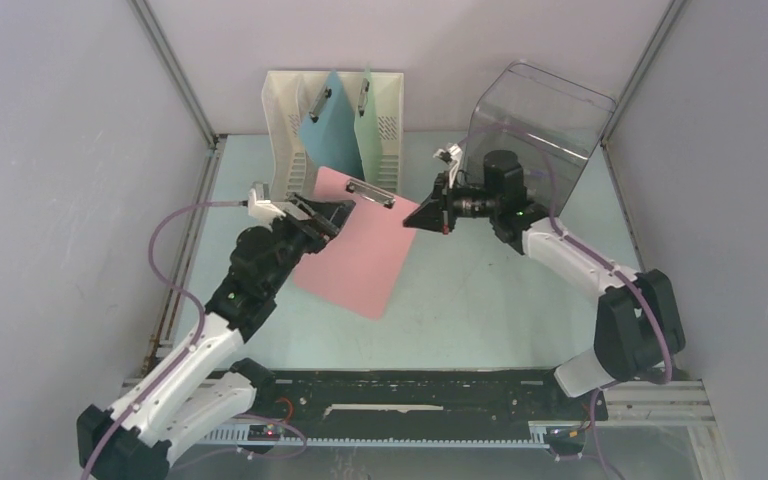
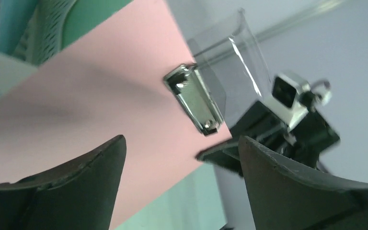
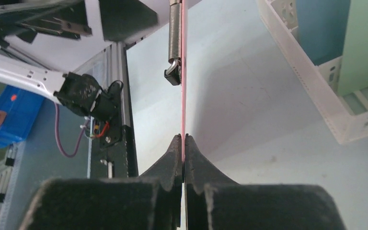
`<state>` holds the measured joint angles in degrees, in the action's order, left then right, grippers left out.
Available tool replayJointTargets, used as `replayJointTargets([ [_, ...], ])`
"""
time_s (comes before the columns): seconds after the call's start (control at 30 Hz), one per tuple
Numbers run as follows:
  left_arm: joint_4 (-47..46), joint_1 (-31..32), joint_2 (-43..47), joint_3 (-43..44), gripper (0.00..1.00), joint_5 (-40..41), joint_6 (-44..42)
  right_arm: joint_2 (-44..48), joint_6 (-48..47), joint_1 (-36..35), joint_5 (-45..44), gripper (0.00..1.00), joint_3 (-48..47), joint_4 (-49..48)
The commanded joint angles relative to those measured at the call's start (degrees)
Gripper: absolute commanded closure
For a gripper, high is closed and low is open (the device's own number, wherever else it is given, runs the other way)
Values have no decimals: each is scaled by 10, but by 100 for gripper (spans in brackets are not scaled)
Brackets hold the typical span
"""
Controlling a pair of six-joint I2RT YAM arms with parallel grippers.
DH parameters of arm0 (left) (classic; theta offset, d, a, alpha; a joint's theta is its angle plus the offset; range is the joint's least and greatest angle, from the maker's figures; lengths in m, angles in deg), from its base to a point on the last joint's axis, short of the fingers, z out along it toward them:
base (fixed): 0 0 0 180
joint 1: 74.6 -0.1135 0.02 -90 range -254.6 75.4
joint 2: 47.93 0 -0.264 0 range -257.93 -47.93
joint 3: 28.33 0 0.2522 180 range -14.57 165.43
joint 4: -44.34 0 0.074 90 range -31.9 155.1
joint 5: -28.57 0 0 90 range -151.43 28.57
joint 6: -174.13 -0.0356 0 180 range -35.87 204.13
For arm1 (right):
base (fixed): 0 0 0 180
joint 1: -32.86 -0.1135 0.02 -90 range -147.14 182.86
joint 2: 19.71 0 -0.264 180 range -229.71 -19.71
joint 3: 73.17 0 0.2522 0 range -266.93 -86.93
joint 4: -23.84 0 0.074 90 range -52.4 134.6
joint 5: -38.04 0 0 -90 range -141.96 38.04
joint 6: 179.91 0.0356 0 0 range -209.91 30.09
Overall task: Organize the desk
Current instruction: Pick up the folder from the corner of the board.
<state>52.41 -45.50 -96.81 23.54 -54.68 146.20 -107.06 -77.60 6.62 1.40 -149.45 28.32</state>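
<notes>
A pink clipboard (image 1: 360,250) hangs tilted above the pale mint-green desk (image 1: 480,300). Its metal clip (image 1: 370,193) is at the far end. My right gripper (image 1: 410,218) is shut on the board's right edge near the clip. In the right wrist view the board (image 3: 183,96) runs edge-on into the closed right gripper (image 3: 182,139). My left gripper (image 1: 330,215) is at the board's upper left edge with its fingers wide open and nothing in their grasp. The left wrist view shows the pink face (image 2: 100,105) and clip (image 2: 196,98) beyond the open left gripper (image 2: 181,140).
A white file rack (image 1: 285,120) stands at the back, holding a blue clipboard (image 1: 325,125) and a green clipboard (image 1: 372,135) upright. A clear plastic bin (image 1: 540,110) stands at the back right, behind the right arm. Metal frame posts edge the desk.
</notes>
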Motion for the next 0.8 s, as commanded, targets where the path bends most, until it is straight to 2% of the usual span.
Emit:
replayJointTargets([
  [0.0, -86, 0, 88, -19, 9, -129, -253, 57, -135, 35, 90, 100, -32, 84],
  [0.1, -59, -1, 134, -28, 9, -179, -326, 72, -207, 69, 165, 100, -45, 153],
  [0.2, -44, -1, 176, -44, 8, -223, -373, 83, -249, 98, 204, 100, -53, 195],
  [0.37, -39, -1, 239, -88, 8, -221, -423, 85, -295, 130, 247, 100, -78, 258],
  [0.5, -88, -1, 275, -142, 8, -230, -438, 89, -333, 137, 254, 100, -94, 303],
  [0.67, -160, -1, 293, -193, 7, -231, -428, 88, -434, 140, 249, 100, -140, 422],
  [0.77, -225, -4, 286, -220, 1, -240, -400, 88, -466, 146, 256, 100, -155, 461],
])
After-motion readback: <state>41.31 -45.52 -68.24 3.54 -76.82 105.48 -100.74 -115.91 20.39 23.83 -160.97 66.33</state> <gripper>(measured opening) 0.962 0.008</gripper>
